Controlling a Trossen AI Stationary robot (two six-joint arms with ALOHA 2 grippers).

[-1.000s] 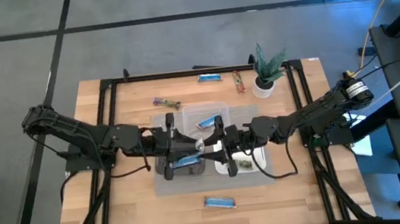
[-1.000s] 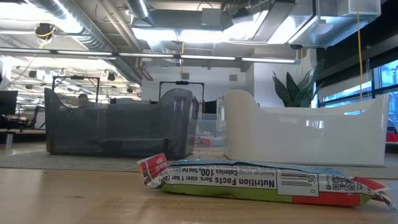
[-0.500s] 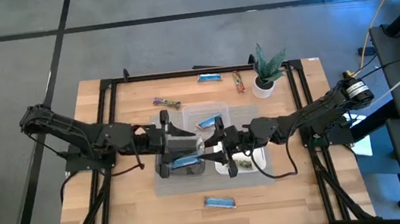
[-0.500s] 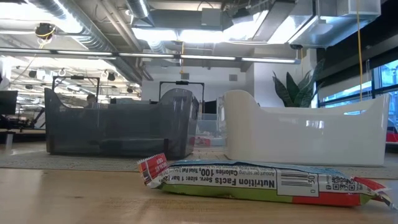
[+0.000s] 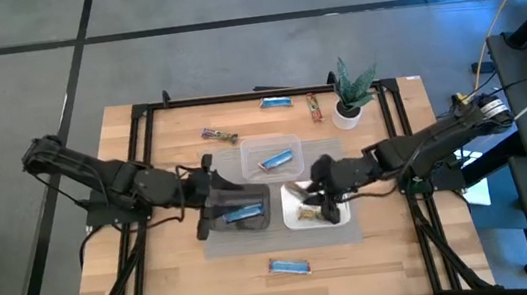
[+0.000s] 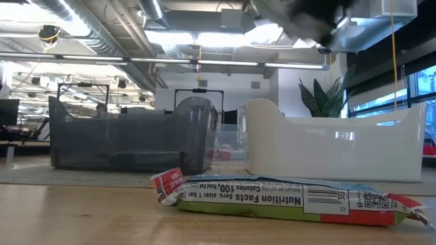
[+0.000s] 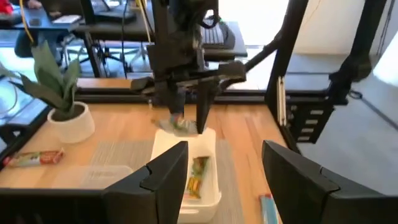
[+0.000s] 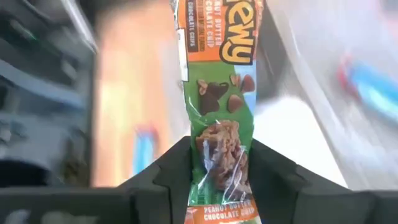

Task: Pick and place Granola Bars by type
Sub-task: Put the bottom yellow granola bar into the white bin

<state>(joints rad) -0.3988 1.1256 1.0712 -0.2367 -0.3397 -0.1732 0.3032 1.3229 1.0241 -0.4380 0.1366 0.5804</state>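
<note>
My right gripper [image 5: 310, 200] stands over the white tray [image 5: 343, 216], shut on a green and orange granola bar [image 8: 217, 124]. The left wrist view shows that bar [image 7: 180, 126] hanging below the right gripper's downward fingers. My left gripper [image 5: 203, 190] is open and holds nothing, at the left end of the black tray [image 5: 223, 225]. A blue bar [image 5: 242, 213] lies in the black tray, another blue bar [image 5: 275, 161] in the clear tray [image 5: 244, 152], and a green bar [image 7: 198, 174] in the white tray. My right gripper pinches the green and orange bar by one end [image 8: 219, 171] between its two fingers [image 8: 168, 180]. The fingers point down from above. The bar runs on along the line of the fingers and hangs lifted clear over the white tray.
Loose bars lie flat on the table: a blue one [image 5: 289, 265] near the near edge, a blue one [image 5: 275, 103] and a brown one [image 5: 314, 108] at the far edge, one [image 5: 219, 134] left of the clear tray. A potted plant [image 5: 348, 97] stands at the far right.
The two grippers, close together over the black tray a second ago, have drawn apart. The left one has moved toward the table's left edge. The right one has moved toward the right, over the white tray, and now shows blurred at the top of the low view.
</note>
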